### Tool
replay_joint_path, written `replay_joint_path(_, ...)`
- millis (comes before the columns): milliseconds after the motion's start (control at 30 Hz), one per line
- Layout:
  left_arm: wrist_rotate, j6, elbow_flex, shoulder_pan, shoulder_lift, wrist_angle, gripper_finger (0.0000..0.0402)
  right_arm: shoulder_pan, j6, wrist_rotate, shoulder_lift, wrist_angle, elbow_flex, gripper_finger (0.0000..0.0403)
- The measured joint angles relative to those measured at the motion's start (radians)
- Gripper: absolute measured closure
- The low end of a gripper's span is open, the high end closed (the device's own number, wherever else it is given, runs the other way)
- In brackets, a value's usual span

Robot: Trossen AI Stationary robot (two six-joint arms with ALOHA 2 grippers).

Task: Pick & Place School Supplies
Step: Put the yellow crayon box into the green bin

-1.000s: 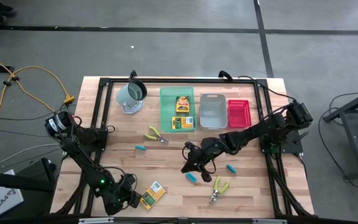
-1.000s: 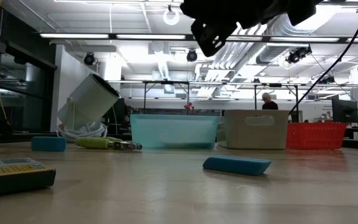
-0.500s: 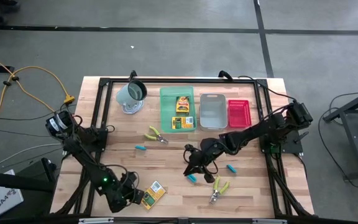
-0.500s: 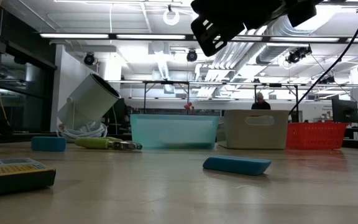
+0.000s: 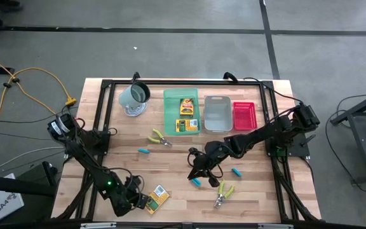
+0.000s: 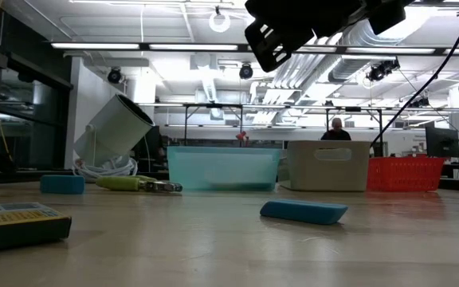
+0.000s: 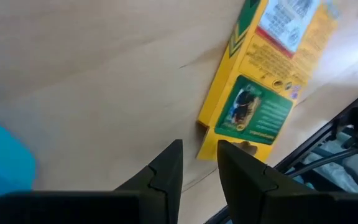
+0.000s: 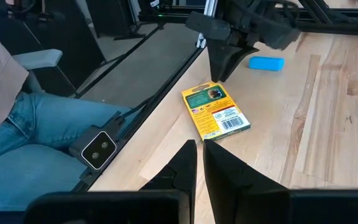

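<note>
high view: left gripper (image 5: 138, 202) nearer box (image 5: 155, 198)

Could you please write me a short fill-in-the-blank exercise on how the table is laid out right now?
1. Two yellow boxes lie inside the ____ tray.
2. The third yellow box lies on the table beside the ____ gripper.
3. The mug stands ____ the trays.
4. The red tray holds ____ supplies.

Missing words: green; left; outside; no
</note>
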Motion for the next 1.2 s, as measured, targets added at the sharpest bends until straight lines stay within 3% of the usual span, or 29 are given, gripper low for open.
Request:
replay_joint_path(133,0.037,0.006,0.002,0.0,0.049,0.074,0.0305,0.0,0.0,0.0,0.0,-0.001,0.0,0.0382)
replay_joint_path(300,-0.001,0.063,0.003,0.0,0.071,0.155,0.0305,0.0,0.0,0.0,0.0,0.003,0.0,0.0382)
replay_joint_path(733,-0.018,0.093,0.002,0.0,0.073,0.137,0.0307,0.008,0.002,0.001,0.0,0.006,0.0,0.0382)
replay_joint_path(1200,-0.021,0.117,0.0,-0.003,0.075,0.127,0.0397,0.008,0.003,0.0,0.0,0.005,0.0,0.0382)
